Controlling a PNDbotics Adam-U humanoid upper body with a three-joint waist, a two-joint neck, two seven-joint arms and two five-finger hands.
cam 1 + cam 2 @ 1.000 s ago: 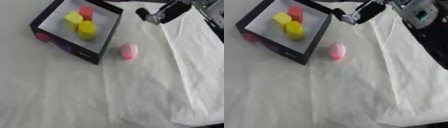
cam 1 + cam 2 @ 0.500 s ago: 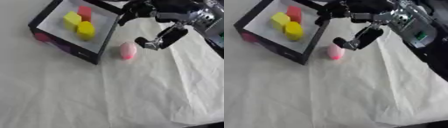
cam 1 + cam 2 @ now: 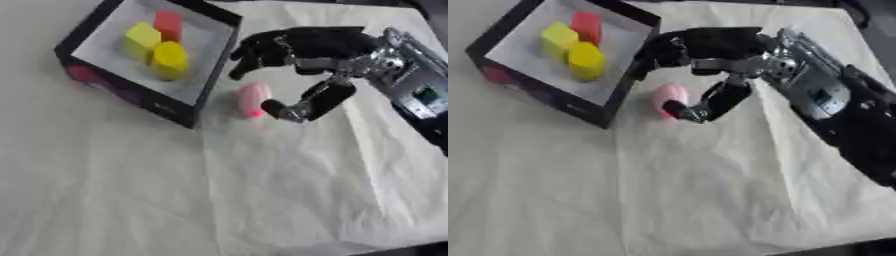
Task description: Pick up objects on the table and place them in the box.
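Observation:
A pink egg-shaped object lies on the white cloth just right of the black box. Inside the box are a yellow block, a yellow cylinder and a red block. My right hand reaches in from the upper right and is open. Its fingers hang above the far side of the pink object, and its thumb sits at the object's right side. I cannot tell if the thumb tip touches it. My left hand shows in no view.
The white cloth covers the table and has creases at the right and near sides. My right forearm crosses the upper right of the table. The dark table edge shows at the lower right corner.
My right hand has come down from the far right corner to the pink object and now brackets it. The pink object and the box's contents have not moved.

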